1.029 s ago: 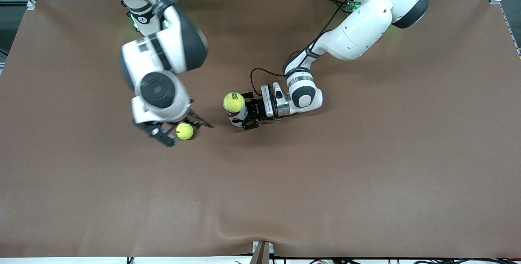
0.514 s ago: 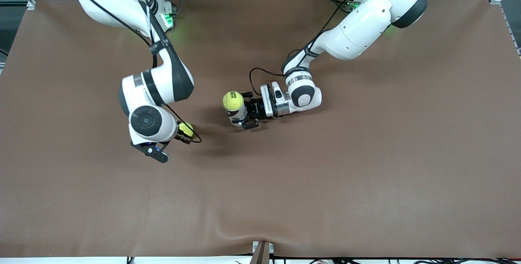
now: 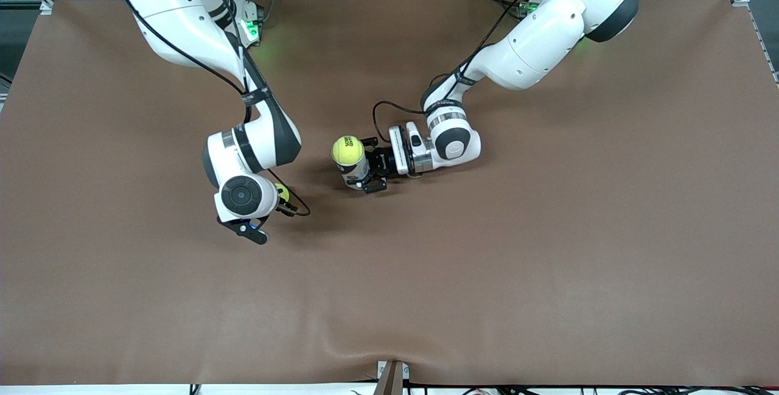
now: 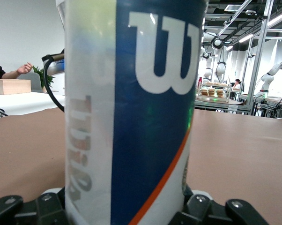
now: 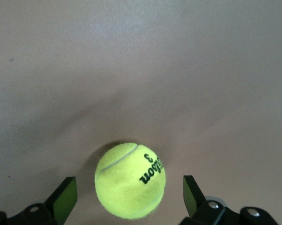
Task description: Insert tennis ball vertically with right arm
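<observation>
A tall can (image 3: 356, 171) with a blue, white and orange label (image 4: 131, 112) stands upright mid-table, a tennis ball (image 3: 347, 150) sitting in its open top. My left gripper (image 3: 361, 167) reaches in sideways from the left arm's end, shut on the can near its base. A second yellow tennis ball (image 5: 130, 180) lies on the brown table, toward the right arm's end from the can. My right gripper (image 5: 130, 199) hangs straight down over it, open, with a finger (image 5: 66, 196) on either side, apart from it. From the front, only the ball's edge (image 3: 281, 191) shows past the right hand.
The brown mat (image 3: 487, 261) covers the whole table, with a raised wrinkle (image 3: 365, 346) near the front edge. A black cable (image 3: 380, 116) loops off the left wrist beside the can.
The right arm has swung over the loose ball and come down, so its hand now hides most of it. The left gripper and can have not moved.
</observation>
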`<act>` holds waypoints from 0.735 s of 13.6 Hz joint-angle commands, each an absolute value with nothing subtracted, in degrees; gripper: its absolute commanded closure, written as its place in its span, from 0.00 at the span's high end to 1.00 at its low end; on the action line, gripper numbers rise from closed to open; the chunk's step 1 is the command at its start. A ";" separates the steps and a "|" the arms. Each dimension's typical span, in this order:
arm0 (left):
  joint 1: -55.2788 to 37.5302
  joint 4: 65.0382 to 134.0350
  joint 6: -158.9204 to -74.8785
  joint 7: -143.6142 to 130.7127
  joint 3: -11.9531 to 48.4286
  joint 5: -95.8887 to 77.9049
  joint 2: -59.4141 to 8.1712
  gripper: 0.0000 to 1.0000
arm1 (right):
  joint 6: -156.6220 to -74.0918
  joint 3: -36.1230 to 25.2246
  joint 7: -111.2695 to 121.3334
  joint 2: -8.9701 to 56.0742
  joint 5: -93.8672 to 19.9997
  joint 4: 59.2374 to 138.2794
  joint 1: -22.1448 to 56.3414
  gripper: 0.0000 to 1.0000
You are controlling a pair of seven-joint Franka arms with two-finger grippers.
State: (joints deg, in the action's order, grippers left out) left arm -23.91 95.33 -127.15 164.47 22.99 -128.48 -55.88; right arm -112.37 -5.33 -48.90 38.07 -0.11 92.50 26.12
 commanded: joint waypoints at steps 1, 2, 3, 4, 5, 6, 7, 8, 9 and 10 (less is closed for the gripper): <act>-23.03 97.56 -127.62 188.44 24.79 -133.95 -57.13 0.75 | -112.67 -4.92 -48.08 38.32 -1.14 93.25 25.93 1.00; -22.85 98.43 -127.62 188.52 24.79 -133.95 -56.78 0.75 | -112.68 -4.92 -48.08 39.02 -1.14 93.34 26.28 1.00; -22.50 98.87 -127.88 188.61 24.79 -133.77 -56.69 0.75 | -112.59 -4.92 -48.08 39.37 -1.14 93.43 26.37 1.00; -22.33 99.14 -127.88 188.87 24.79 -133.68 -56.60 0.75 | -112.67 -4.92 -48.16 39.46 -1.14 93.86 26.37 1.00; -22.24 99.14 -127.88 189.22 24.79 -133.68 -56.60 0.75 | -112.76 -4.92 -48.16 39.46 -1.14 94.13 26.28 0.92; -22.32 99.05 -127.88 189.23 24.79 -133.68 -56.60 0.75 | -112.76 -4.92 -48.16 39.46 -1.14 94.22 26.28 0.79; -22.32 99.05 -127.97 189.23 24.79 -133.77 -56.60 0.75 | -112.76 -4.92 -48.16 39.55 -1.14 94.22 26.28 0.64; -22.32 99.05 -127.88 189.23 24.79 -133.68 -56.60 0.75 | -112.76 -4.92 -48.16 39.55 -1.14 94.22 26.28 0.41; -22.32 99.05 -127.97 189.14 24.79 -133.77 -56.60 0.75 | -112.50 -4.92 -48.16 39.46 -1.14 94.13 26.28 0.17; -22.32 99.05 -127.97 189.23 24.79 -133.77 -56.60 0.75 | -111.98 -4.92 -48.16 39.11 -1.14 93.96 26.19 0.00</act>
